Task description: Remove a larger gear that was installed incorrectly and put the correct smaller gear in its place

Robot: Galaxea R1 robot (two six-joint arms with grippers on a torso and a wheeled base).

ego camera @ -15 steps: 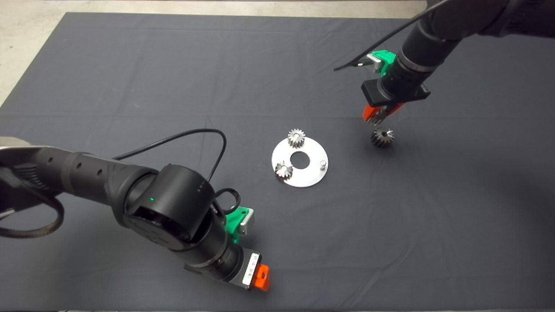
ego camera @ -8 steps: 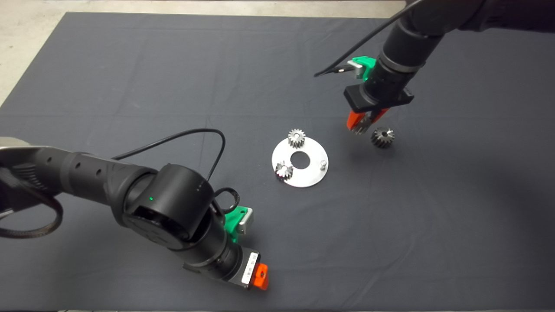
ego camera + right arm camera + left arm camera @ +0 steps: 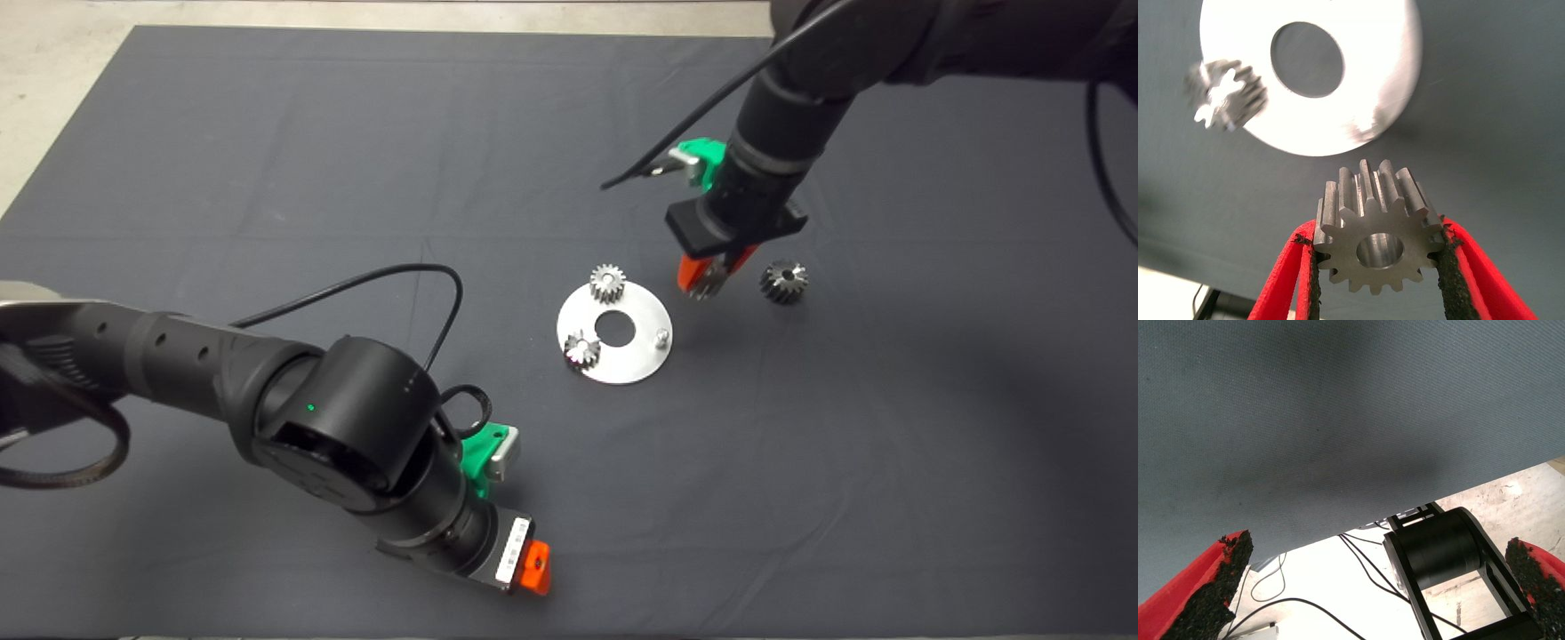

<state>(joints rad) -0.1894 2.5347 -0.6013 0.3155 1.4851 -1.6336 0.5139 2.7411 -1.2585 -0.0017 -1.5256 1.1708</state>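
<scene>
One smaller gear: clamped by its teeth in the right gripper, hanging just off the plate's far-right rim.
Bare pin: centre your gear's hole over it, keep the gear level, then lower.
Larger gear: on the mat, right of the plate.
Left gripper: fingers spread, parked at the near edge.
Hard to see: you can't make out the pin in the right wrist view.

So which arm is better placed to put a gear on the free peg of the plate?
The right. The right gripper is shut on the smaller gear and hangs just beside the plate, near its free peg. The left gripper is open, empty and farther from the plate.
</scene>
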